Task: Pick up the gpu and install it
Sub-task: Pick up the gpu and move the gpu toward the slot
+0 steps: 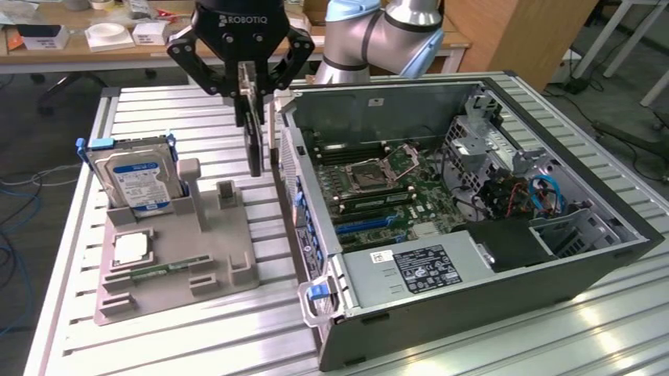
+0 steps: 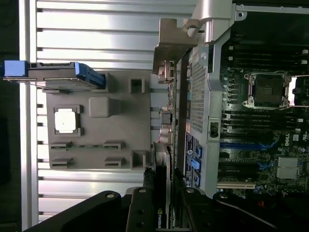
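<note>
The gpu (image 1: 254, 145) hangs on edge, long side level, in the gap between the grey parts tray (image 1: 215, 262) and the open computer case (image 1: 460, 313). My gripper (image 1: 254, 88) is shut on its upper edge, well above the table. In the wrist view the gpu (image 2: 164, 121) appears edge-on, with its silver end bracket (image 2: 170, 46) at the far end and my gripper (image 2: 163, 193) clamped on the near end. The card sits just outside the case's side wall (image 2: 198, 96). The motherboard (image 1: 392, 192) with its blue slots (image 2: 241, 145) lies open inside the case.
On the tray stand a blue-labelled hard drive (image 1: 136, 178), a processor chip (image 1: 131, 249) and a memory stick (image 1: 157, 270). The case holds a power supply (image 1: 418, 266) and drive cage (image 1: 569, 235). A cluttered bench (image 1: 105, 35) stands behind the slatted table (image 1: 157, 345).
</note>
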